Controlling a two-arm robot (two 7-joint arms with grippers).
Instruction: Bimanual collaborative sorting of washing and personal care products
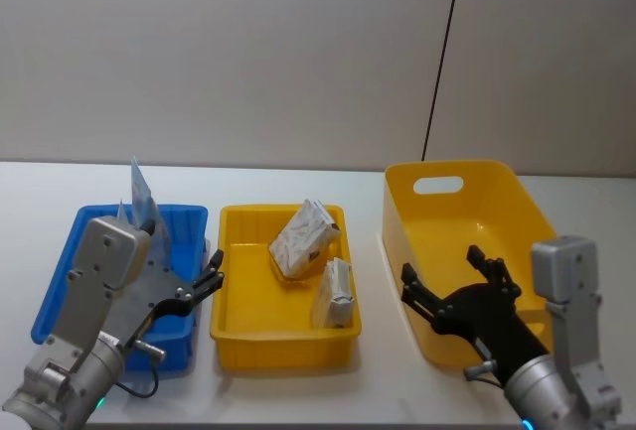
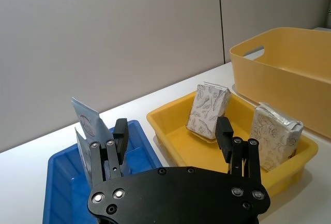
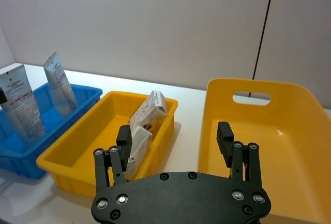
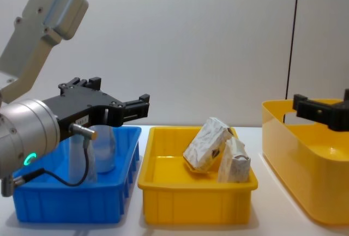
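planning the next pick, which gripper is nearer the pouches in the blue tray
Left. The left gripper hovers over the blue tray's right edge, close by the pouches; the right gripper is over the yellow tub, beyond the yellow tray.

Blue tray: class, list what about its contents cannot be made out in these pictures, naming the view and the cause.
- Head view: the left end effector and its arm cover most of the tray; two pouch tops poke out, but the labels are hidden.
- Chest view: that end effector crosses the pouches, hiding their labels.
- Right wrist view: the nearer pouch is cut by the edge; print too small to read.
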